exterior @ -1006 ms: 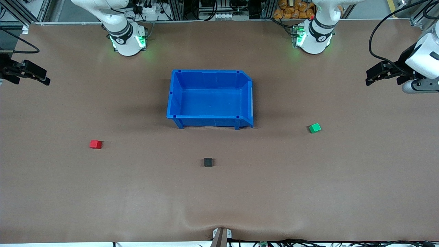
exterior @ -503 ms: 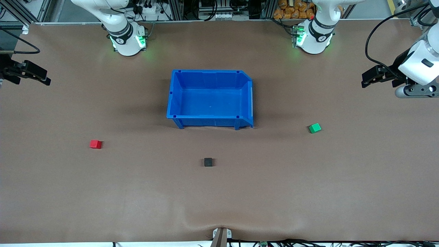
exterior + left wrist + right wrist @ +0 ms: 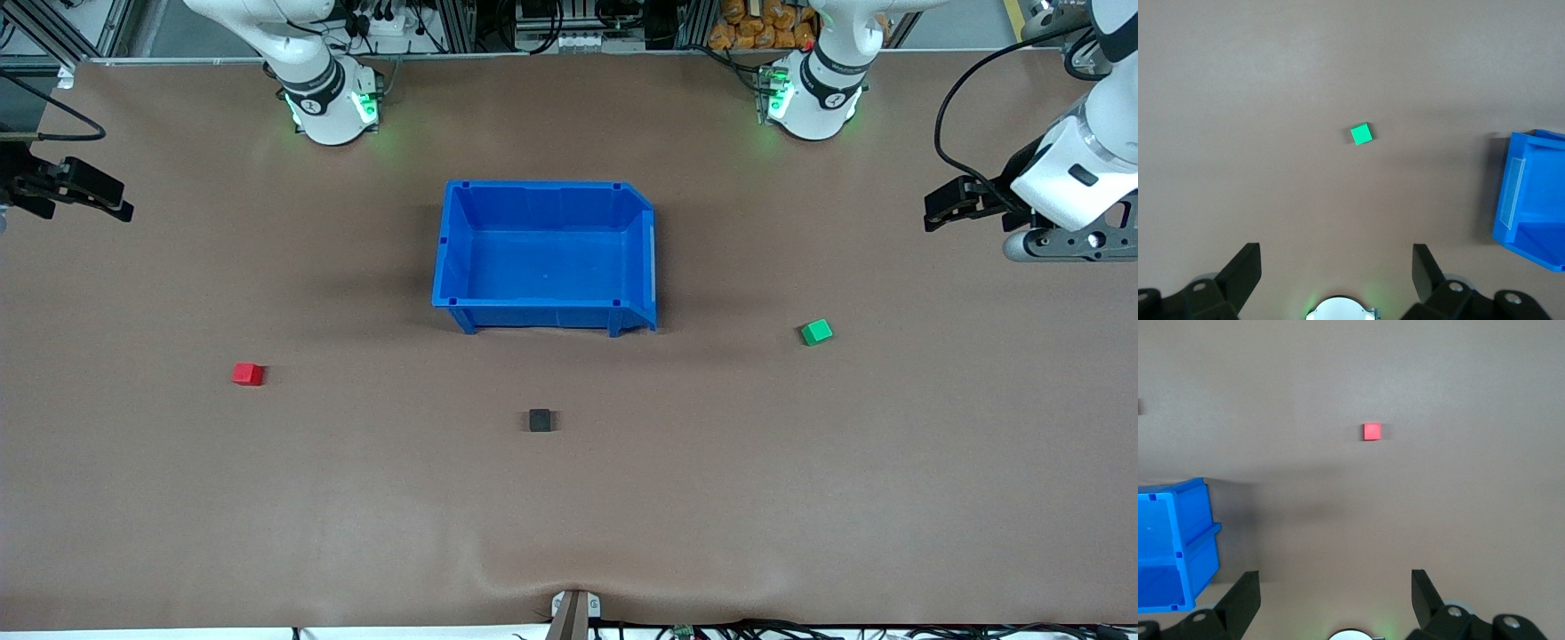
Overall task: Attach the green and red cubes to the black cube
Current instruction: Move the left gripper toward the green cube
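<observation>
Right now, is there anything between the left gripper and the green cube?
No. Left wrist view shows only bare table between open left gripper and green cube.

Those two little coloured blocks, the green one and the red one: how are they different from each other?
The green cube is bright green; the red cube is bright red. The green cube lies toward the left arm's end of the table, the red cube toward the right arm's end. The green cube sits turned at an angle and a bit farther from the front camera; the red cube sits squarer and nearer. Both look the same small size, rest on the table, and are touched by nothing.
</observation>
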Robot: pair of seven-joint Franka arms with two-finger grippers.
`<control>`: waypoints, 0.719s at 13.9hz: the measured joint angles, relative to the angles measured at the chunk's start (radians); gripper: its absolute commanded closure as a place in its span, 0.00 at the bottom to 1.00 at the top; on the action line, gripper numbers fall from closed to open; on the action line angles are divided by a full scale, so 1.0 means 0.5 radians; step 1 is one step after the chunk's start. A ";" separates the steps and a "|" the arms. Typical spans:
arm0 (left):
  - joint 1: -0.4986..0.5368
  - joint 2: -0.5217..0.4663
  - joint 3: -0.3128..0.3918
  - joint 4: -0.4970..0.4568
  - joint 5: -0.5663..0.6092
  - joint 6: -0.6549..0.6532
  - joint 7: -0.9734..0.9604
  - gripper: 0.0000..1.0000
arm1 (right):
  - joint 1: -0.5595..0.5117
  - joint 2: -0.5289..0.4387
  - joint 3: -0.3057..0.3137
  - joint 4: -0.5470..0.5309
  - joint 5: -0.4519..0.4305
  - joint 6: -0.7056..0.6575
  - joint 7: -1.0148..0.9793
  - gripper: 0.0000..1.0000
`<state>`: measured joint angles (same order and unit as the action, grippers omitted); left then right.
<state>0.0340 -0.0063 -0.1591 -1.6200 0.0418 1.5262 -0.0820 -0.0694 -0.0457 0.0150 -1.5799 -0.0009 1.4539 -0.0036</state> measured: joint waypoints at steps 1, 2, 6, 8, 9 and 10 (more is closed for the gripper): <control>0.000 0.000 0.000 -0.005 0.000 0.004 0.000 0.00 | 0.000 0.000 0.000 -0.001 0.000 0.000 0.000 0.00; 0.000 0.000 -0.001 -0.011 0.000 0.008 0.000 0.00 | 0.000 0.000 0.000 -0.002 0.001 0.000 0.000 0.00; 0.000 0.004 -0.003 -0.102 0.000 0.109 -0.007 0.00 | 0.000 0.000 0.000 -0.006 0.001 -0.001 0.000 0.00; 0.000 0.013 -0.003 -0.217 0.000 0.247 -0.059 0.00 | 0.000 0.001 0.000 -0.007 0.001 -0.002 0.000 0.00; 0.000 0.024 -0.003 -0.295 0.000 0.342 -0.096 0.00 | 0.000 0.001 0.000 -0.008 0.001 -0.002 0.000 0.00; 0.003 0.039 -0.003 -0.380 0.000 0.445 -0.130 0.00 | 0.000 0.001 0.000 -0.008 0.001 -0.003 0.000 0.00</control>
<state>0.0354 0.0133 -0.1605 -1.8098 0.0418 1.7488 -0.1468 -0.0694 -0.0453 0.0149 -1.5840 -0.0004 1.4526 -0.0036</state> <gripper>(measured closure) 0.000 0.000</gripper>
